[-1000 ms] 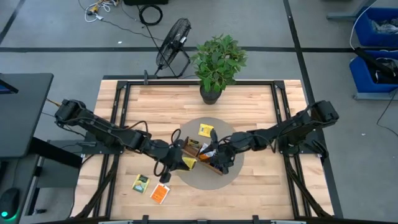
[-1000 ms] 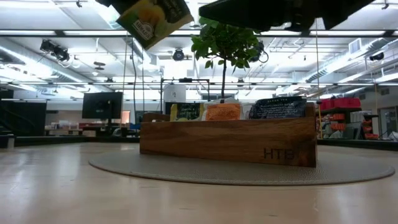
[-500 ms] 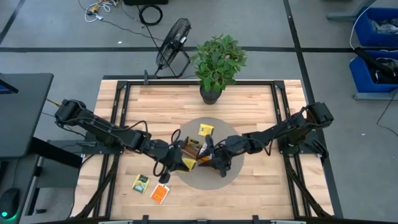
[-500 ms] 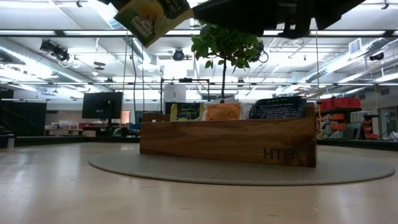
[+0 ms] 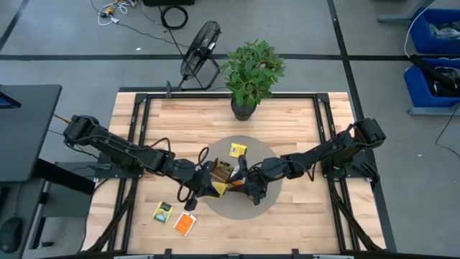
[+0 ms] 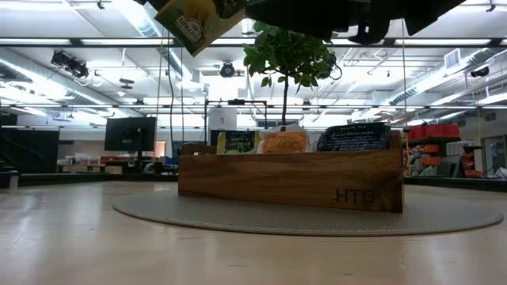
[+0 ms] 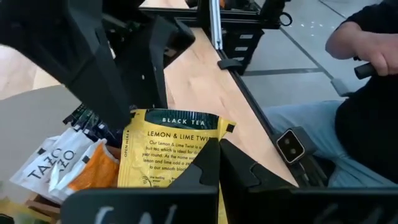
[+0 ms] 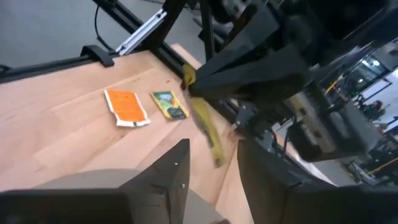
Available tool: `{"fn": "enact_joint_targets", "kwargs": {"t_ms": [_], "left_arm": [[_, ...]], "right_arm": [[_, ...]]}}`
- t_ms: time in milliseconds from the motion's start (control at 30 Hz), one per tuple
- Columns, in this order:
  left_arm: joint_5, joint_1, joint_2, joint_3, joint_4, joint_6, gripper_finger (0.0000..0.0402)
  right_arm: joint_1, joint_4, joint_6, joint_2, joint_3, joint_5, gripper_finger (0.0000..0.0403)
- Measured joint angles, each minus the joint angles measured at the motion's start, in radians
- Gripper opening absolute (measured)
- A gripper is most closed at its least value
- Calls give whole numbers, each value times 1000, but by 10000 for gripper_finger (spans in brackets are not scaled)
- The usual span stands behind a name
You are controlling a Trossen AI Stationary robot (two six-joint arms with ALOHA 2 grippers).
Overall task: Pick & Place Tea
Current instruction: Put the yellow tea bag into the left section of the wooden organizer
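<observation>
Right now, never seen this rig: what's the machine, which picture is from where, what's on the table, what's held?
Two dark robot arms work at a wooden table. One picture looks straight down, one sits at table-top height, and one comes from each wrist.

A round mat carries a wooden tray with tea sachets standing in it. A yellow sachet lies on the mat; a yellow-green sachet and an orange sachet lie on the bare wood. A potted plant stands at the far edge.

The left pincer is shut on a yellow lemon tea sachet above the tray. The right pincer hovers close by, open and empty.

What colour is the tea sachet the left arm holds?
Yellow sachet with a dark band on top, clearest in the left wrist view.
</observation>
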Motion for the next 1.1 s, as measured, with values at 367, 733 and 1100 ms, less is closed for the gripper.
{"fn": "enact_joint_targets", "kwargs": {"t_ms": [367,733,1100], "left_arm": [[2,0,0,0,9,1,2],[-5,0,0,0,17,25,3],[-171,-4,0,1,-51,99,66]], "right_arm": [[0,-63,23,-1,42,-40,18],[0,-147,141,-3,69,-17,2],[0,-386,340,-124,69,20,1]]}}
